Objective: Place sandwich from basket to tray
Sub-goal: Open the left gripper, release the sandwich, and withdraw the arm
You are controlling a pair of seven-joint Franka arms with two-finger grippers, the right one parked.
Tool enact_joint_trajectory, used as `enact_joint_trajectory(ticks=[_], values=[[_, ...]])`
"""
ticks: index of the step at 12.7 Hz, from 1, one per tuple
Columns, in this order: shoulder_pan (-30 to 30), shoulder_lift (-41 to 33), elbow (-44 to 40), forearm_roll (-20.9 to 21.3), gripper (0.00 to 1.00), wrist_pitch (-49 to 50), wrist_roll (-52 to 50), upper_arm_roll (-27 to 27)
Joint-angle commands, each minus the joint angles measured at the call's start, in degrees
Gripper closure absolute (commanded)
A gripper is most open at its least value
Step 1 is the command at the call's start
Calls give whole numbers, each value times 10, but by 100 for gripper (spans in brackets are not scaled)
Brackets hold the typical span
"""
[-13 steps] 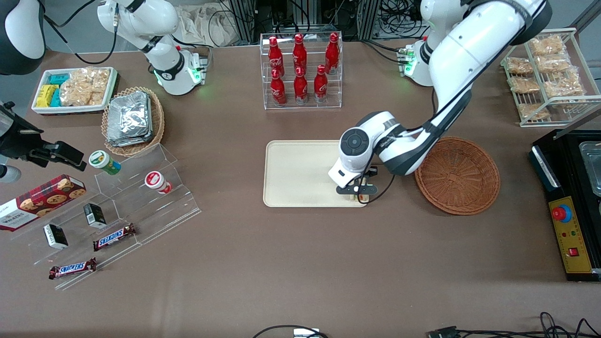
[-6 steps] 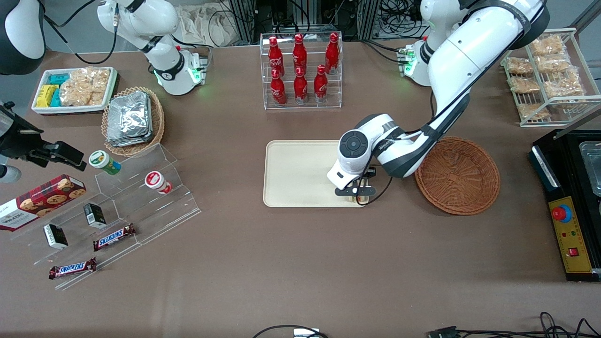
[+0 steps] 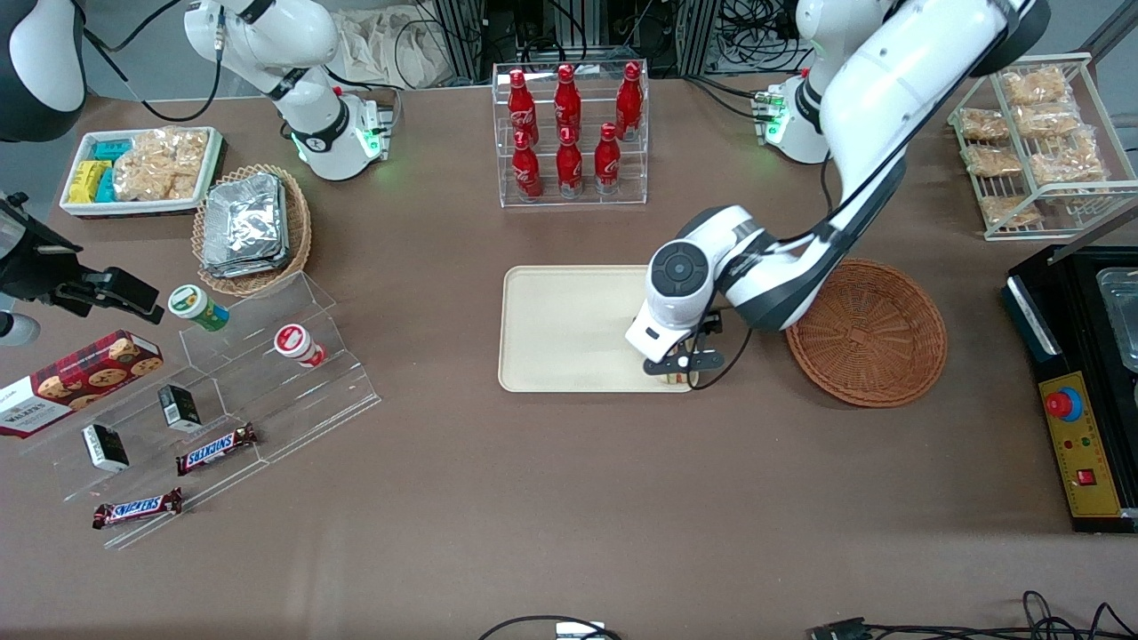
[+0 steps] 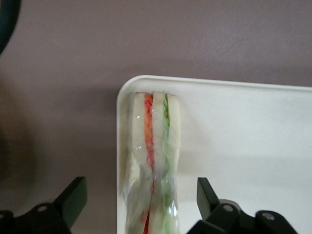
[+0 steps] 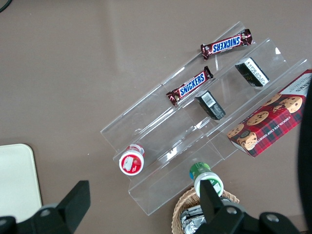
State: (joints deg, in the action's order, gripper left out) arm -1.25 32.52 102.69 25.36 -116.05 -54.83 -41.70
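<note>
Around the gripper (image 3: 681, 370): it hangs low over the tray (image 3: 560, 329), at the tray corner nearest the front cam and toward the basket (image 3: 867, 332). Basket sits just beside that end of the tray, apart from it, nothing visible inside. Bottle rack (image 3: 571, 133) stands farther from the cam than the tray, well apart from the jaws. Nothing stands betw. the fingers and the tray surface except the sandwich (image 4: 152, 165).

Jaws: spread wide, one finger (image 4: 72, 201) out over bare table, the other over the tray. Sandwich lies betw. them on the tray, on edge, along the tray rim (image 4: 122, 97) at the corner, stripes showing. Clear gaps both sides — fingers not touching it.
</note>
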Motion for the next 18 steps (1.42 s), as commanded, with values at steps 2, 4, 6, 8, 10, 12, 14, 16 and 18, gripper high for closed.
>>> enact_joint_trajectory(ticks=[2, 4, 6, 8, 10, 12, 14, 16, 18], values=[[-9, -182, 15, -116, 0, 82, 122, 59], [-4, -254, 17, -181, 0, 128, 227, 137], [1, -307, 20, -203, 0, 169, 316, 217], [12, -337, 23, -203, 0, 179, 366, 292], [19, -363, 23, -215, 0, 187, 400, 333], [20, -385, 23, -252, 0, 201, 443, 373], [20, -388, 10, -253, 0, 212, 502, 393], [20, -383, -17, -252, 0, 238, 506, 398], [20, -377, -26, -252, 0, 240, 503, 398]])
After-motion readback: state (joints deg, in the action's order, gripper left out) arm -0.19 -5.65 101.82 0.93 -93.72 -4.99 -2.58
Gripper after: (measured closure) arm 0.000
